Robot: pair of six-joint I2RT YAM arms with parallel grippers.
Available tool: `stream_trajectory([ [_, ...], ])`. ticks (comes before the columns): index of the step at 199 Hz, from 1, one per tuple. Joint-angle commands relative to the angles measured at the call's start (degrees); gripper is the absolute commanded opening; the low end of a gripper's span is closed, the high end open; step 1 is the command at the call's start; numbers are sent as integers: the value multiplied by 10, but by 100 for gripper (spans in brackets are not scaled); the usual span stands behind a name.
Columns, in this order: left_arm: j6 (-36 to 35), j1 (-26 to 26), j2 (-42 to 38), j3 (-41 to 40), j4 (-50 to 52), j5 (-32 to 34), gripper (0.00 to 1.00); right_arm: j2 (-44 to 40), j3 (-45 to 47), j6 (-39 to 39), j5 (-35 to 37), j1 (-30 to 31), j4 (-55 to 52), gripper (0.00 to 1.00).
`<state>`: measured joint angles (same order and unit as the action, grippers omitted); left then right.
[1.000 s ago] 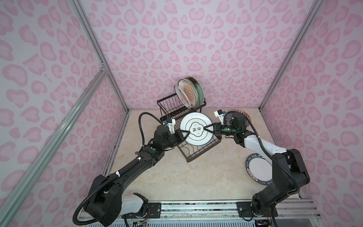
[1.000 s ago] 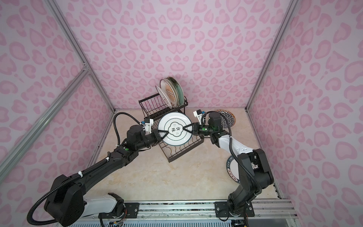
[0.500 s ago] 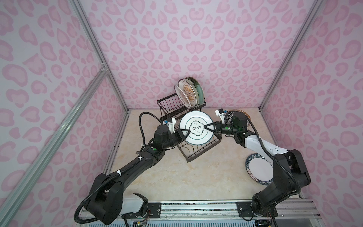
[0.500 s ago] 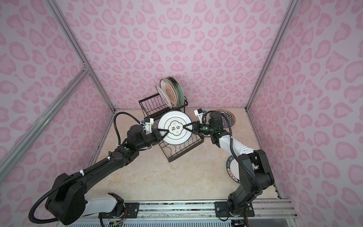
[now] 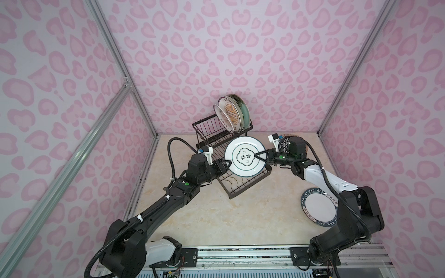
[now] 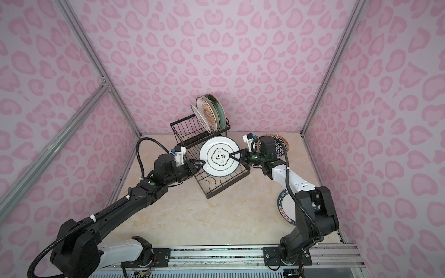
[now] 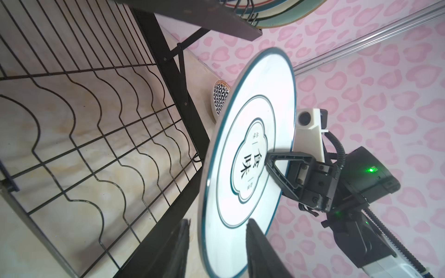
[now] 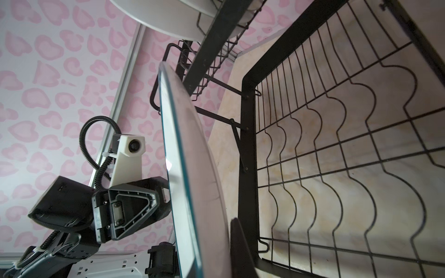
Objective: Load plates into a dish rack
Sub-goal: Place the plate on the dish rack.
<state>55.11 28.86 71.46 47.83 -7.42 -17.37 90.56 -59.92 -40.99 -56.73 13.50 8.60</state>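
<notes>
A white plate with a cloud outline stands on edge over the lower tray of the black wire dish rack. My right gripper is shut on the plate's right side, one finger across its face. My left gripper is open, its jaws either side of the plate's left rim with a gap on each side. Three plates, one with an orange sunburst, stand in the raised upper basket.
A plate with a teal-lettered rim lies flat on the table at the right, partly under my right arm. A black-white geometric plate lies behind my right wrist. Pink patterned walls enclose the table.
My left gripper has opened off the plate's left rim. My right gripper has kept its hold, and the plate has moved slightly to the right with it.
</notes>
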Motion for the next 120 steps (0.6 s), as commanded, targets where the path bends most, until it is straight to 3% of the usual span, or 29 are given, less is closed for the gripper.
stream_trajectory([
  [1, -27, 0, -11, 10, 39, 28, 42, -10, 19, 37, 17, -10, -32, 0],
  [38, -45, 0, -34, 10, 85, 61, 42, -30, 48, 88, 44, -21, -94, 0],
  [78, -59, 0, -53, 15, 141, 100, 42, -54, 68, 93, 60, -31, -104, 0],
  [120, -89, 0, -70, 15, 183, 129, 42, -95, 74, 107, 127, -29, -136, 0],
])
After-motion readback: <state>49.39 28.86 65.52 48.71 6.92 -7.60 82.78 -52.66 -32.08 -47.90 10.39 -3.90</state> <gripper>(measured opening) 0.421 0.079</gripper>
